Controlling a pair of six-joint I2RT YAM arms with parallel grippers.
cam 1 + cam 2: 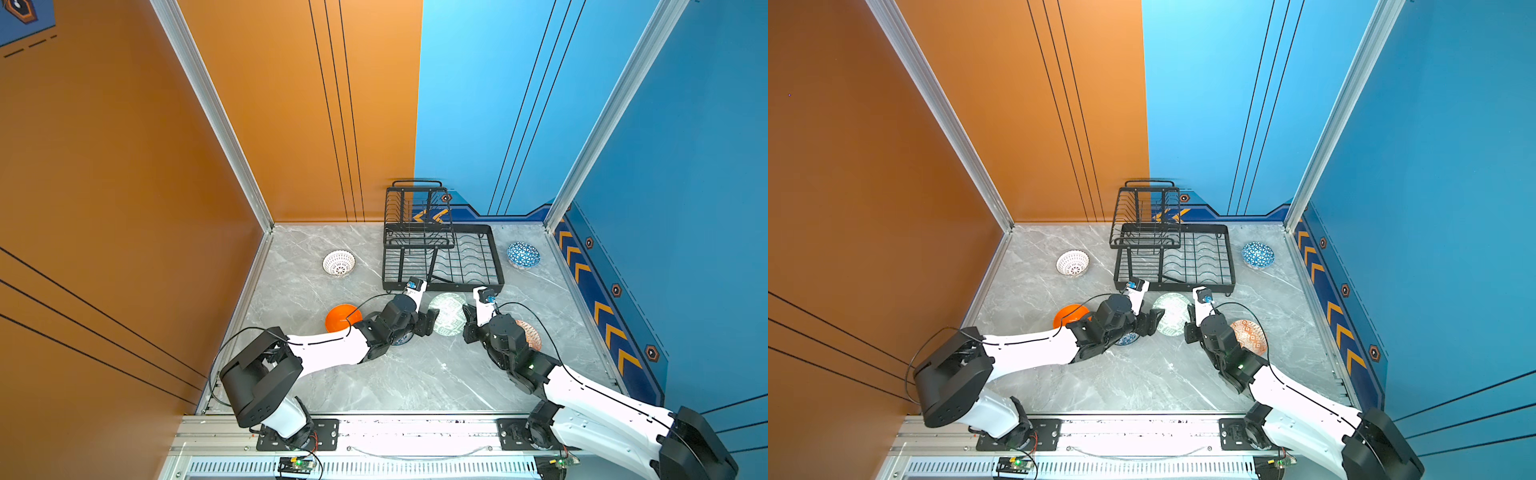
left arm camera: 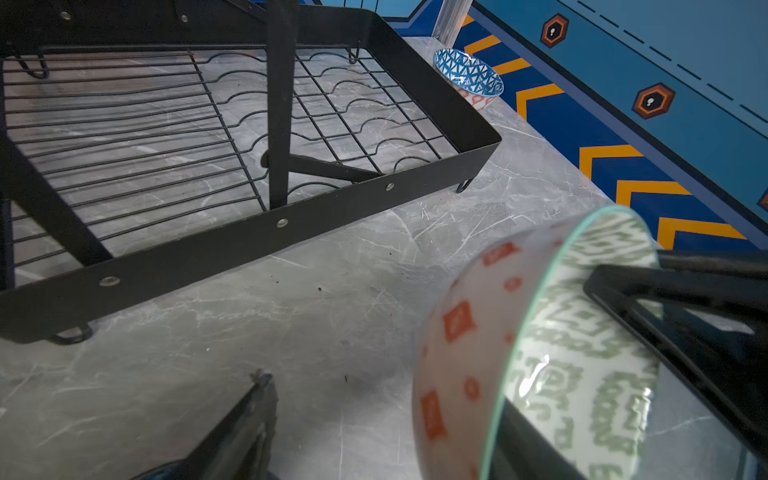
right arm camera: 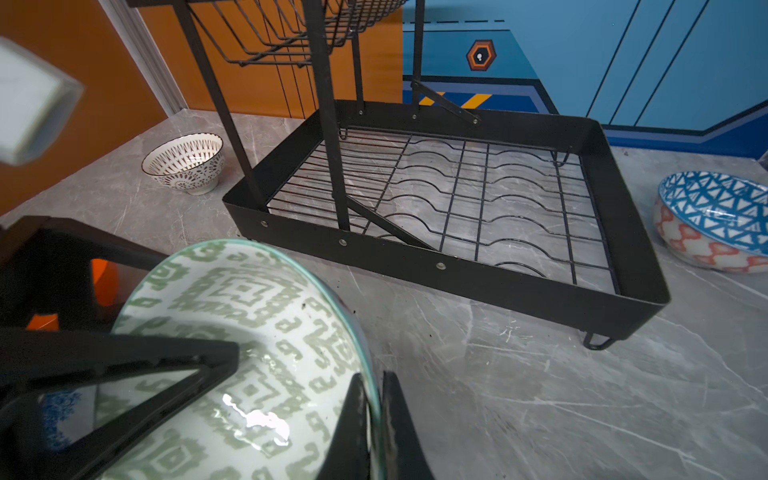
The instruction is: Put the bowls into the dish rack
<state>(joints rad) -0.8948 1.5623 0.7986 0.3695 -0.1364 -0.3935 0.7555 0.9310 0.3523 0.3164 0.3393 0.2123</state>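
A pale-green patterned bowl (image 1: pixel 449 312) (image 3: pixel 249 316) is tipped on edge just in front of the dish rack (image 1: pixel 497 257) (image 2: pixel 291 245), between both grippers. My right gripper (image 3: pixel 370 380) (image 1: pixel 468 323) is shut on its rim. My left gripper (image 2: pixel 426 332) (image 1: pixel 430 322) is open and straddles the opposite wall, one finger (image 2: pixel 665 299) inside the bowl, the other apart from its outside. On the table sit the dark-lattice bowl (image 1: pixel 339 262), blue triangle bowl (image 1: pixel 523 254), orange bowl (image 1: pixel 341 318), orange-red bowl (image 1: pixel 531 333) and blue-floral bowl (image 1: pixel 1128 340), the last two partly under my arms.
The rack's base tray (image 3: pixel 457 270) holds nothing, and its raised basket (image 1: pixel 415 208) stands over the tray's left half. Walls close in the marble table (image 1: pixel 415 382) on three sides. The blue triangle bowl sits between the rack and the right wall.
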